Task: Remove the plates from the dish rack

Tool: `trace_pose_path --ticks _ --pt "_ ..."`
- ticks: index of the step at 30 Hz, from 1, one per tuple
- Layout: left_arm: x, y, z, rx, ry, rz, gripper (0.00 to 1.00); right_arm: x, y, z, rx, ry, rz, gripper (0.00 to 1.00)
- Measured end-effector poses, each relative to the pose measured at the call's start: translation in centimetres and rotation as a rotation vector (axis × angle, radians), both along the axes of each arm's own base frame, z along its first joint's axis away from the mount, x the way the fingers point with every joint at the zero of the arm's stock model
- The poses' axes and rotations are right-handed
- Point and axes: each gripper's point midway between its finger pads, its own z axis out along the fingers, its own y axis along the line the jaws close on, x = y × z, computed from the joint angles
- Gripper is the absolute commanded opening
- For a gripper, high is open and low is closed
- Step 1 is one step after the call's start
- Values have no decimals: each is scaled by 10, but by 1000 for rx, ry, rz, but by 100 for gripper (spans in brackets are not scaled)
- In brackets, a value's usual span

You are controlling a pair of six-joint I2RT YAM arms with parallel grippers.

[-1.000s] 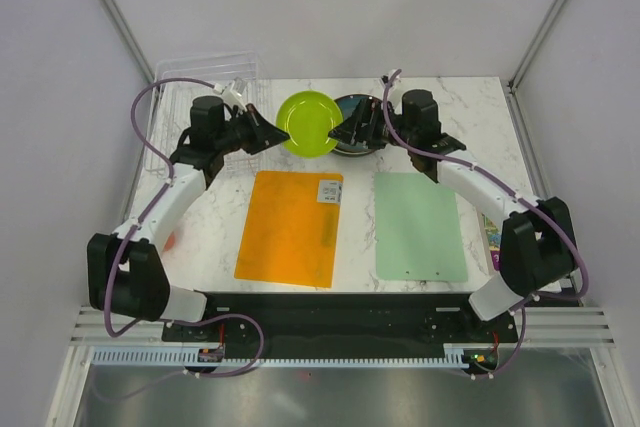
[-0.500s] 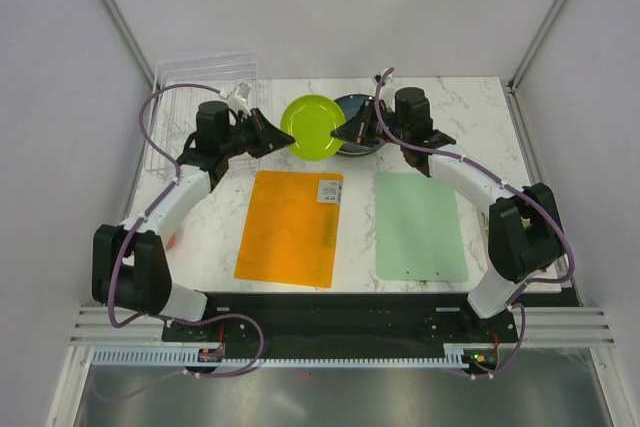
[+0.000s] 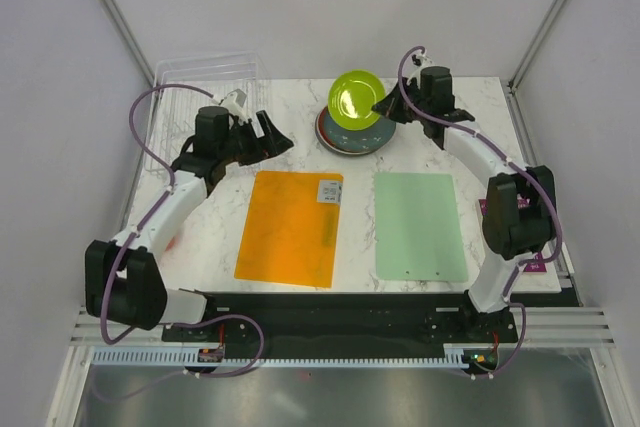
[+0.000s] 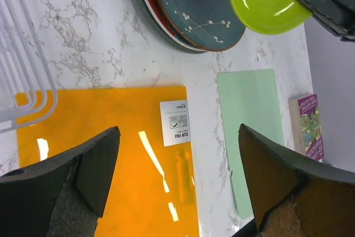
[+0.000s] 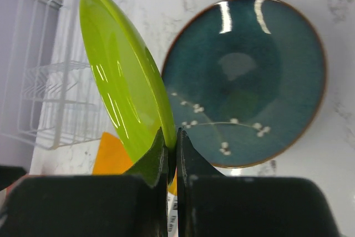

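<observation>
The lime-green plate (image 3: pixel 358 99) is held on edge, tilted, above the stack of plates (image 3: pixel 345 137) at the back middle of the table. My right gripper (image 3: pixel 384 107) is shut on its rim; in the right wrist view the fingers (image 5: pixel 172 137) pinch the lime plate (image 5: pixel 122 81) over the dark teal plate (image 5: pixel 249 81). That teal plate (image 4: pixel 194 4) tops the stack, with a red and a grey-green rim showing beneath it. My left gripper (image 3: pixel 276 137) is open and holds nothing; in its own view it (image 4: pixel 178 137) hangs over the orange mat (image 4: pixel 111 154). The clear dish rack (image 3: pixel 205 65) stands at the back left.
An orange mat (image 3: pixel 290 227) and a pale green mat (image 3: pixel 420 225) lie flat in front of the arms. A small magenta book (image 3: pixel 540 263) lies at the table's right edge by the right arm. White rack wires (image 4: pixel 22 65) show beside the left gripper.
The lime plate passed from my left gripper to my right. My left gripper opened; my right gripper shut on the rim and carried the plate right, over the stack.
</observation>
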Motion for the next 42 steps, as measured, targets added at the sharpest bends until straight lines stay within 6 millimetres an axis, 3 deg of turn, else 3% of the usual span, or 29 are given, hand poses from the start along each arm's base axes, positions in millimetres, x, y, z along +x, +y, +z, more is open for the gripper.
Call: trace_pose_path --ticks 6,9,14,16,17,18,19,21,24,30,34,37,42 --pt "-4 16 21 93 -111 15 94 25 -33 -60 -32 128 -74 0" --pt "-2 25 17 158 -125 33 94 27 -33 -88 -42 192 -72 0" --pt "-4 39 3 246 -104 55 94 34 -29 -115 -47 245 -57 1" --pt "-4 42 1 266 -102 59 94 35 -27 -120 -43 253 -50 7" --pt "-4 43 0 272 -101 60 94 37 -26 -121 -41 253 -46 26" --pt "-4 44 -1 278 -101 60 94 39 -25 -120 -38 250 -44 41" --pt "-4 44 -1 283 -100 60 94 40 -24 -119 -33 249 -41 63" --pt "-5 46 -3 296 -93 62 94 44 -23 -117 -30 242 -39 70" --pt "-6 48 -5 309 -92 62 94 44 -23 -117 -30 242 -36 98" --pt "-7 53 -9 336 -77 76 100 42 -23 -113 -66 217 -29 98" --pt "-9 57 -8 347 -76 93 100 25 -39 -98 -130 198 -62 98" --pt "-13 59 0 344 -94 98 100 5 -56 -68 -197 153 -101 98" --pt "-28 65 18 335 -147 120 100 -33 -82 3 -325 -9 -187 98"
